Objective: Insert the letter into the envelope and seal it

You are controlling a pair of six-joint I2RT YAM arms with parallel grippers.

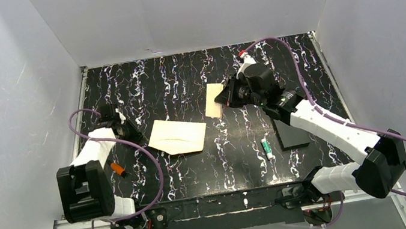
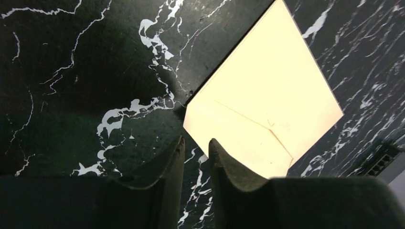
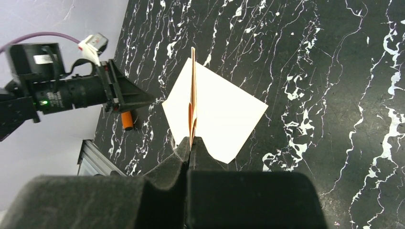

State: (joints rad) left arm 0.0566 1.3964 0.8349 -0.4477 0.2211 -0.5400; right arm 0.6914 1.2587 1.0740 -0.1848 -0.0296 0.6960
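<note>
The pale cream envelope lies flat on the black marbled table, its V-shaped flap line showing in the left wrist view. My left gripper sits low just off the envelope's left corner. Its jaws stand narrowly open, with only table showing between them. My right gripper is shut on the tan letter, holding it above the table to the right of the envelope. In the right wrist view the letter stands edge-on out of the shut fingertips, with the envelope beyond it.
A green and white glue stick lies at the front centre-right beside a flat black pad. An orange pen-like object lies by the left arm, and it also shows from the right wrist. White walls enclose the table.
</note>
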